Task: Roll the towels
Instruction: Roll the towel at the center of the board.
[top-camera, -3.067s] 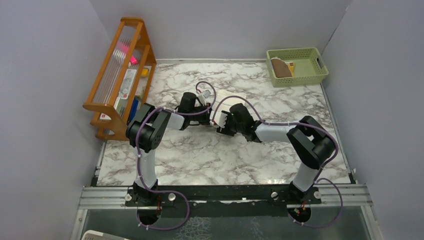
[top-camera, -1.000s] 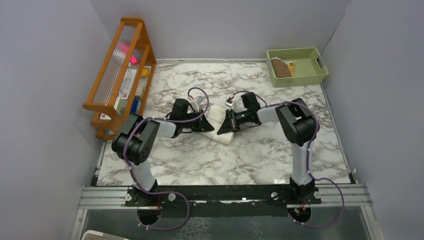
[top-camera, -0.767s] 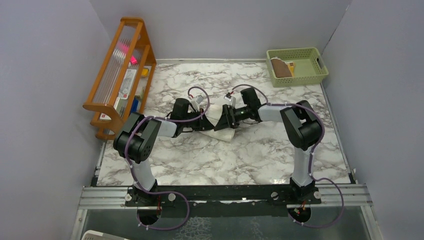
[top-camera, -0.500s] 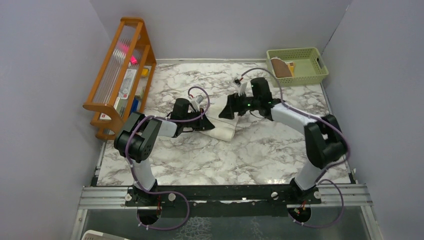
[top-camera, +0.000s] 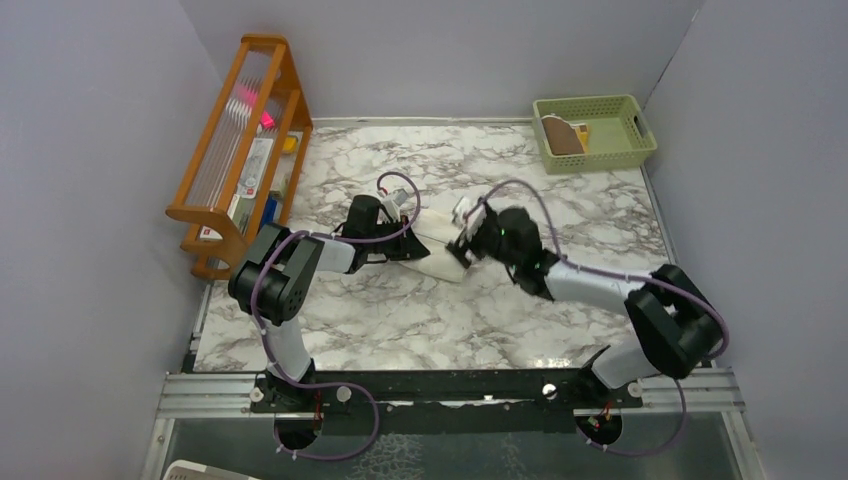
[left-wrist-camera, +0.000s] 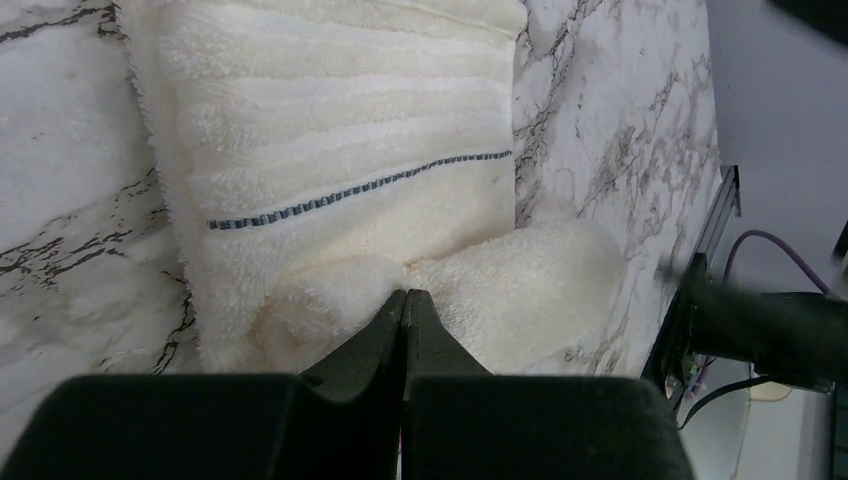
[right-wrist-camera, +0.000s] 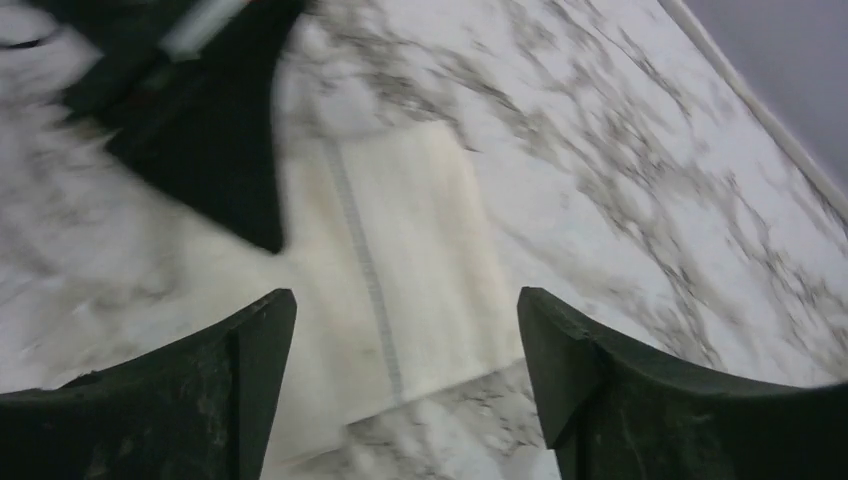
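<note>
The cream towel (top-camera: 443, 259) lies mid-table, partly rolled at one end, with a thin blue stripe across it in the left wrist view (left-wrist-camera: 350, 150). My left gripper (top-camera: 418, 246) is shut on the towel's rolled end (left-wrist-camera: 405, 296), pinching the cloth at the fingertips. My right gripper (top-camera: 467, 238) is open and empty, hovering above the towel's right side; the towel (right-wrist-camera: 410, 240) shows between its spread fingers (right-wrist-camera: 405, 300). The brown towel (top-camera: 562, 136) with a mustard edge sits in the green basket (top-camera: 640, 135) at the back right.
A wooden rack (top-camera: 240, 150) holding several items stands along the left edge of the marble table (top-camera: 400, 310). Grey walls enclose the left, back and right sides. The left gripper shows as a dark blurred shape (right-wrist-camera: 200, 120) in the right wrist view.
My right gripper left the towel, lifted toward the back, and now hovers above the towel's right side. The left gripper stayed shut on the towel's end.
</note>
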